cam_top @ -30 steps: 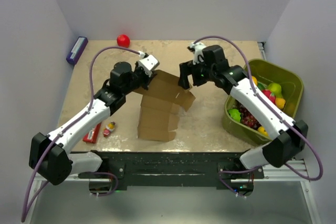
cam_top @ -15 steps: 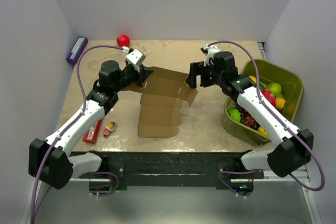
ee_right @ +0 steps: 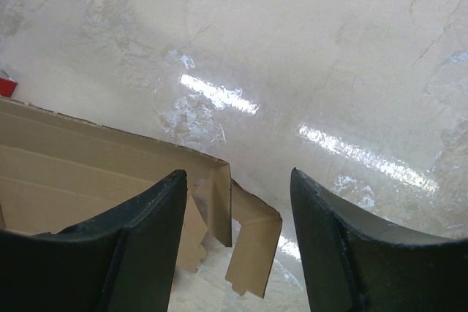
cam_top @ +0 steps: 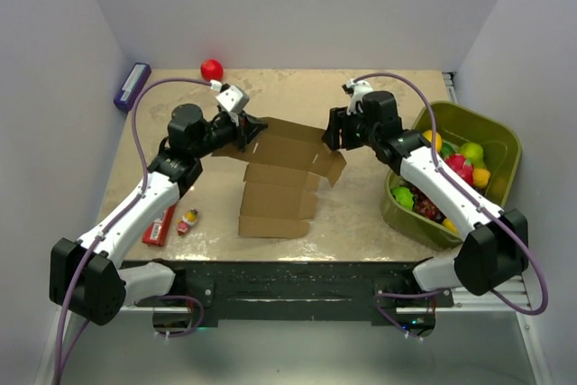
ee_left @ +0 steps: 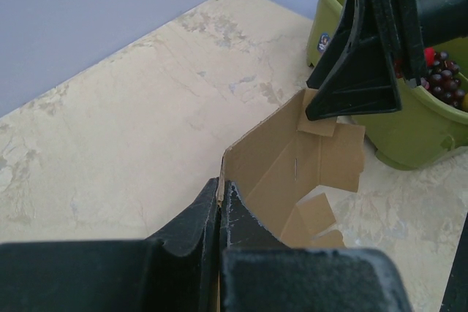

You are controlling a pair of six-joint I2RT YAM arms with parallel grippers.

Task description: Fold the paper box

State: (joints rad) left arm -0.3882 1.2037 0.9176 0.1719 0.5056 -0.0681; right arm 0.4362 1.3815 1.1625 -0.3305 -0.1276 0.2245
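One paper box (cam_top: 275,194), left tool (cam_top: 251,129), right tool (cam_top: 335,139)

The paper box (cam_top: 279,178) is thin brown cardboard. It looks dull and dry, not shiny, and its cut edges look a little rough. The desk (ee_right: 307,71) is pale and looks like smooth stone with cloudy marks. It is glossy, and bright spots of light shine on it. The left hand (ee_left: 219,189) and the right hand (ee_right: 235,180) are black plastic, dull and a bit grainy. The bin (ee_left: 409,133) is green plastic, smooth with a soft shine. The ball (cam_top: 212,68) is red and smooth.
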